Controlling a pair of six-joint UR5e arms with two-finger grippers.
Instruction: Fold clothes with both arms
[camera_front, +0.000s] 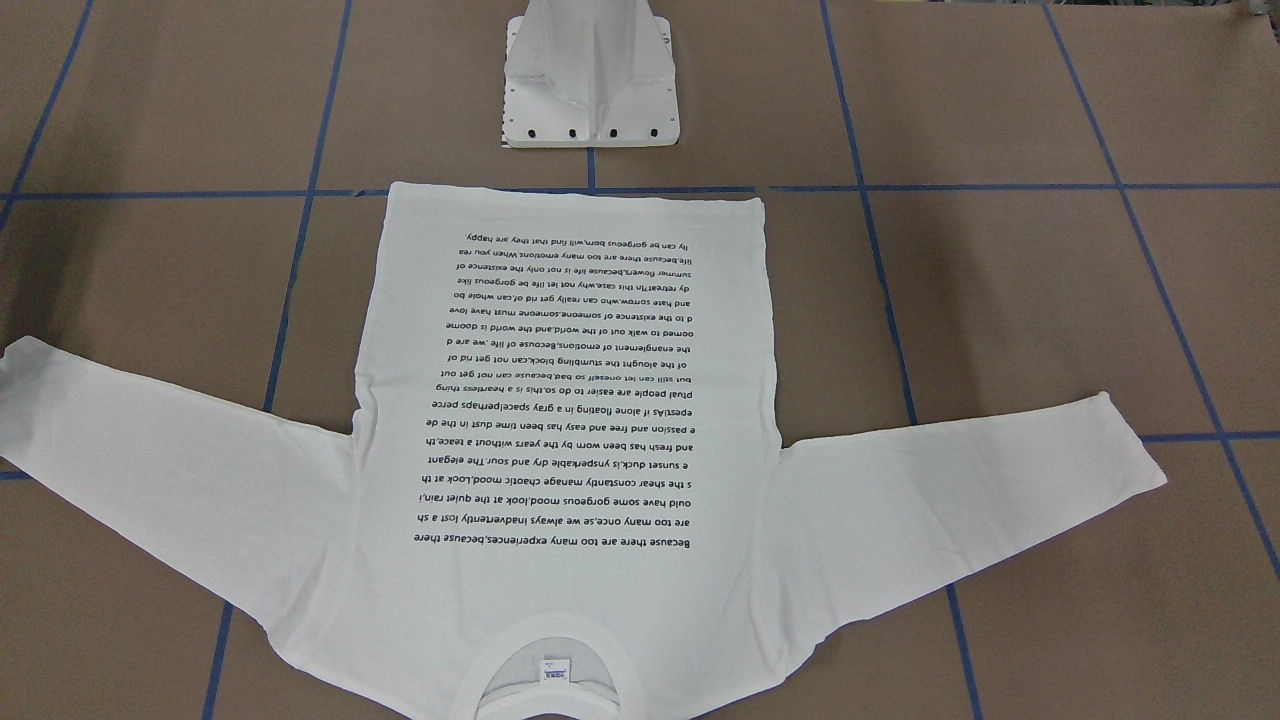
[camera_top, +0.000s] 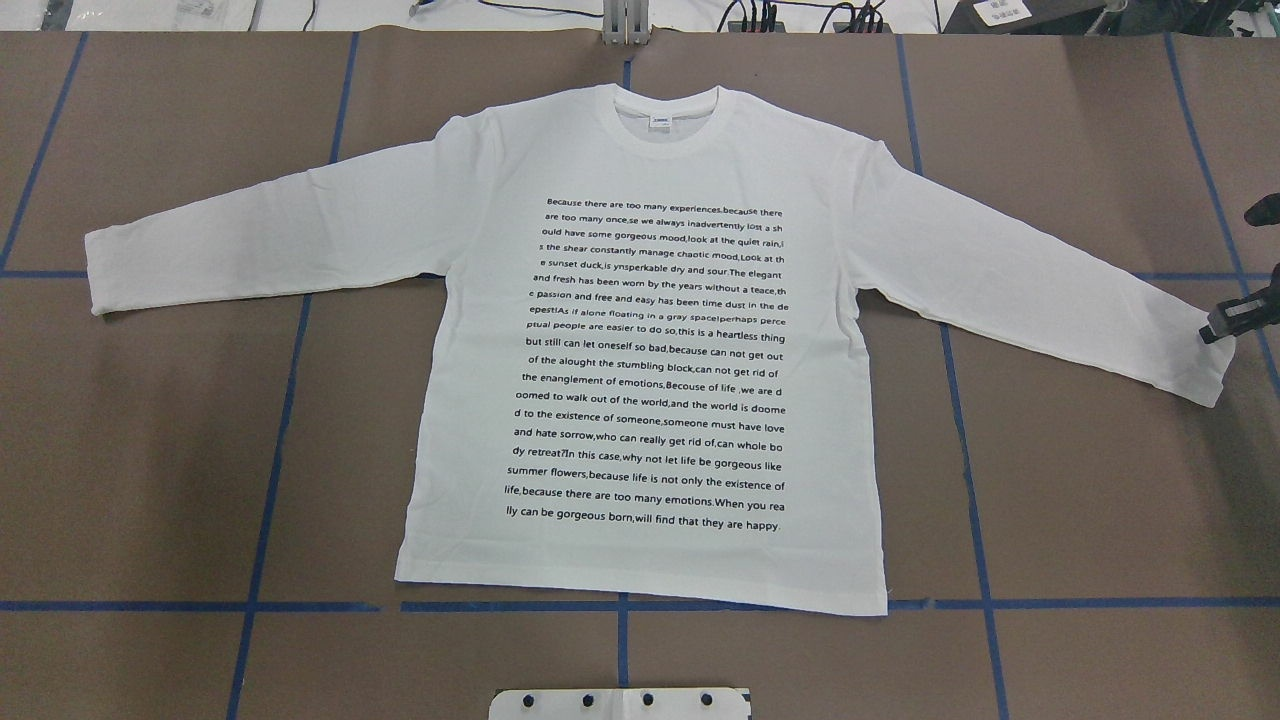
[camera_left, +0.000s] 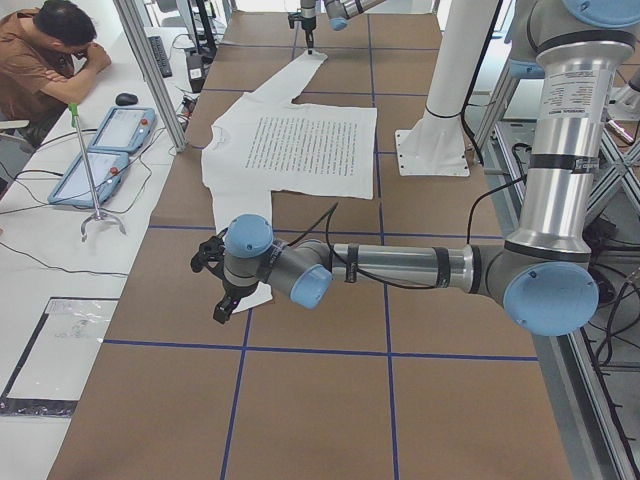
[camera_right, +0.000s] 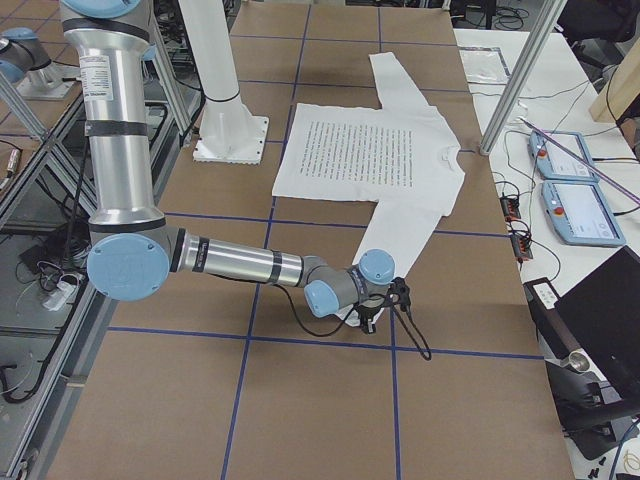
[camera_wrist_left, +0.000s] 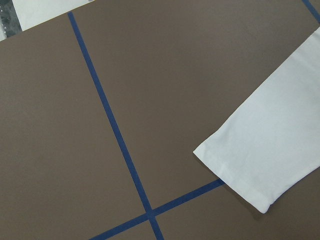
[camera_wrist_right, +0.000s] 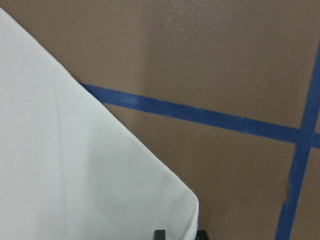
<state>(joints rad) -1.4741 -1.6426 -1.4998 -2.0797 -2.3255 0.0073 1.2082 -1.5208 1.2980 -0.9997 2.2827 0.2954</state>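
Observation:
The white long-sleeved T-shirt (camera_top: 650, 350) lies flat on the brown table, printed text up. Its collar is on the far side from the robot and both sleeves are spread out. My right gripper (camera_top: 1235, 320) is down at the right sleeve's cuff (camera_top: 1205, 370). In the right wrist view its two fingertips (camera_wrist_right: 160, 234) stand a little apart over the cuff corner (camera_wrist_right: 150, 200), which still lies flat. My left gripper (camera_left: 218, 290) hangs above the left sleeve's cuff (camera_wrist_left: 260, 160); it shows only in the left side view, and it is open.
The white pedestal base (camera_front: 590, 90) stands at the robot's side of the table, close to the shirt's hem. Blue tape lines (camera_top: 270, 450) cross the brown surface. A seated person (camera_left: 50, 60) and teach pendants (camera_left: 100, 150) are beyond the far edge.

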